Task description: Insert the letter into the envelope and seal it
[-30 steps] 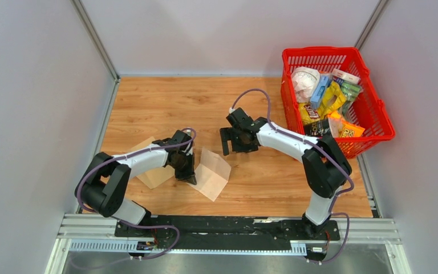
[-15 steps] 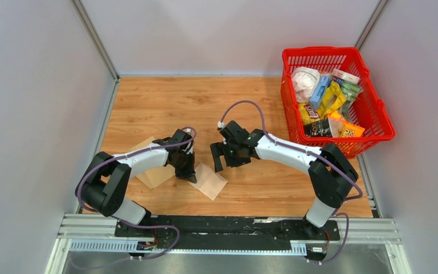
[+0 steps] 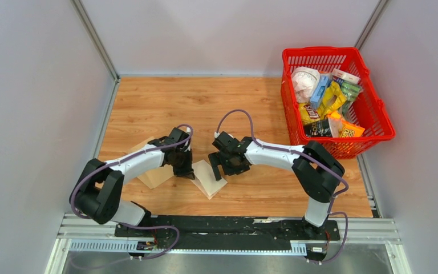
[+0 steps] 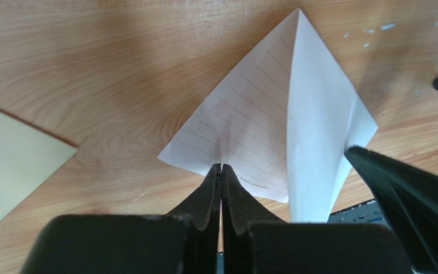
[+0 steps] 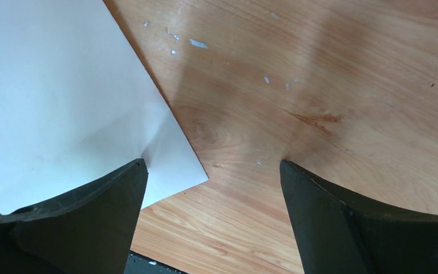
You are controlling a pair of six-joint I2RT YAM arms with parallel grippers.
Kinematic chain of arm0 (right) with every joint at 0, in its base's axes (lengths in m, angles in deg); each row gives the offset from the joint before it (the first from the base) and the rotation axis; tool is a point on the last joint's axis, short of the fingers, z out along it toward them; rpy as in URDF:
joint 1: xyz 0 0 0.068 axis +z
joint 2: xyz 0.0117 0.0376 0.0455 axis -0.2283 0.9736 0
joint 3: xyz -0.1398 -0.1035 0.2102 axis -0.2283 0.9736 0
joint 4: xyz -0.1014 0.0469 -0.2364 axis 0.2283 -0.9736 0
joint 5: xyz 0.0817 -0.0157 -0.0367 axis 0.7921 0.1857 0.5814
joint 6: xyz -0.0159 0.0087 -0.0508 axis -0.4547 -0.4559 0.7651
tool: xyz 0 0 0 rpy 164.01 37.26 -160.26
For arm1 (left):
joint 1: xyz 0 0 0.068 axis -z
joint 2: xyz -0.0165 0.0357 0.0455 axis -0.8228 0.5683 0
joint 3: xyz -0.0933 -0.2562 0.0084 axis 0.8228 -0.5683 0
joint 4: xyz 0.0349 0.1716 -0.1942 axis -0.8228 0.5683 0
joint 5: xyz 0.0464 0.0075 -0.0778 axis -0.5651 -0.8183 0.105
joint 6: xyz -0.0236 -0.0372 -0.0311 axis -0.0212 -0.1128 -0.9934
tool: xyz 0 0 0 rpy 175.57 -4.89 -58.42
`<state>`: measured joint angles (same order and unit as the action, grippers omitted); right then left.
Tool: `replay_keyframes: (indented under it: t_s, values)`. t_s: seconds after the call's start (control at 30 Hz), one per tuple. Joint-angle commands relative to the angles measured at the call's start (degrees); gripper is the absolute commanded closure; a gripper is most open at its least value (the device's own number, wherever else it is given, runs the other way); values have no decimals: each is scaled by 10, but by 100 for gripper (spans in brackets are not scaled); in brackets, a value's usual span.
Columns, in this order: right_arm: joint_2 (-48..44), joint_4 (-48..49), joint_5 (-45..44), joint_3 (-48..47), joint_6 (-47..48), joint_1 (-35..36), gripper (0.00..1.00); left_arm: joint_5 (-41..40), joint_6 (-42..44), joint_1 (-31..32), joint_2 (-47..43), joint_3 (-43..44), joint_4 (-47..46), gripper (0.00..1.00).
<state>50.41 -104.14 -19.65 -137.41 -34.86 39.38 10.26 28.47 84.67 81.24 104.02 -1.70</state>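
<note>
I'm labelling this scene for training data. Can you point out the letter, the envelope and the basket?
letter (image 4: 251,125), left wrist view, on its lined face.
envelope (image 3: 155,177), top external view, on its near corner.
basket (image 3: 319,49), top external view, on its far rim.

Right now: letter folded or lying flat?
Folded, partly: the letter bends along a crease into two angled panels, with the left gripper's closed fingertips over it.
</note>
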Motion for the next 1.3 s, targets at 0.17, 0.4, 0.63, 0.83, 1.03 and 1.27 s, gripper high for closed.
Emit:
replay_keyframes:
  t_s: [0.17,0.4,0.63,0.83,1.03,1.27]
  values:
    - [28,-9,-60,-1,-12,9,5,-34,-4,-18,-134,25,77,86]
    - [40,-41,-113,-19,-1,18,5,-54,27,-41,-185,92,148,82]
    - [29,-42,-128,-24,1,18,4,-14,57,-42,-71,83,76,93]
    - [-5,-50,-117,-39,1,18,4,2,57,-42,1,46,8,100]
    - [-48,-73,-120,-40,-6,18,4,-1,62,-41,31,35,-10,100]
    - [-93,-82,-106,-4,-24,18,4,12,59,-41,38,25,-24,100]
